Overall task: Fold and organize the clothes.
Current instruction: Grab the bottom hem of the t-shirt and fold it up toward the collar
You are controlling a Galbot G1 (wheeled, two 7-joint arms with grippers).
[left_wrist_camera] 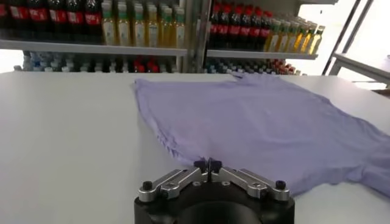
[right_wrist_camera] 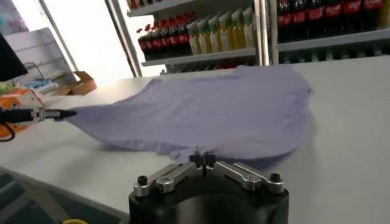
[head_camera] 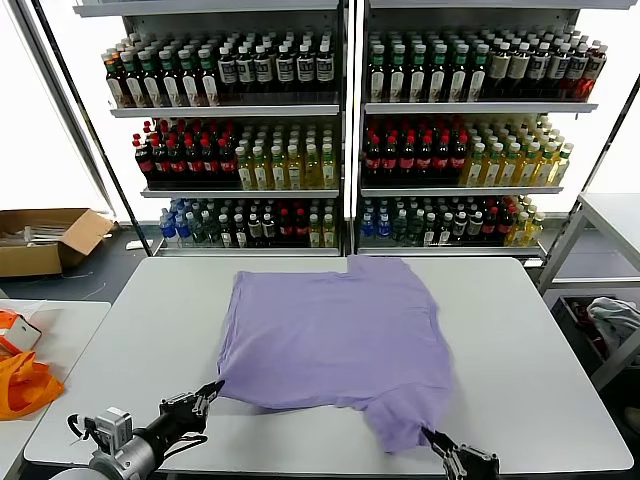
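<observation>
Head looks down; wrist views low, sharing T-shirt (head_camera: 335, 335).

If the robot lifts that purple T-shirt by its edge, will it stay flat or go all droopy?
The lavender cotton T-shirt would probably droop: it lies limp and rumpled on the white table. It looks thin, so likely light. The left gripper and right gripper sit closed at its near edge.

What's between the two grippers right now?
The T-shirt's near hem, then bare table; the head view shows left gripper and right gripper at its near corners.
</observation>
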